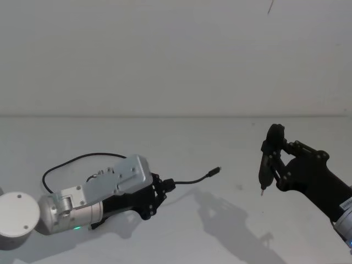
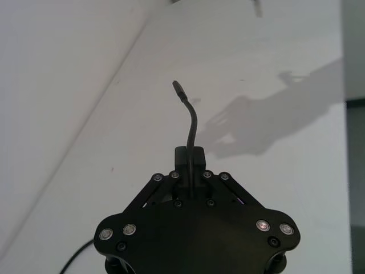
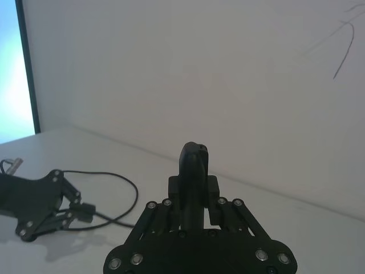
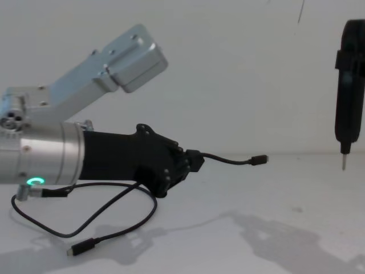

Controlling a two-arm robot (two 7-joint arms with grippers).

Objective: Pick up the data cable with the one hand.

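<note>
Cord this thin should handle light, limp and slightly slick. The long black flexible data cable (image 1: 192, 181) sits clamped in the left black flat-plated linkage hand (image 1: 166, 185), a short way behind one slim plug, which is a sound hold. Its slack loops on the white bench (image 1: 181, 242). The narrow black right hand (image 1: 264, 175) holds a black pen-like tool at the right, tip down. No writing is legible.

Data cable (image 4: 228, 160) matt black; left hand (image 4: 193, 161) matt, metal screws (image 2: 262, 225).
</note>
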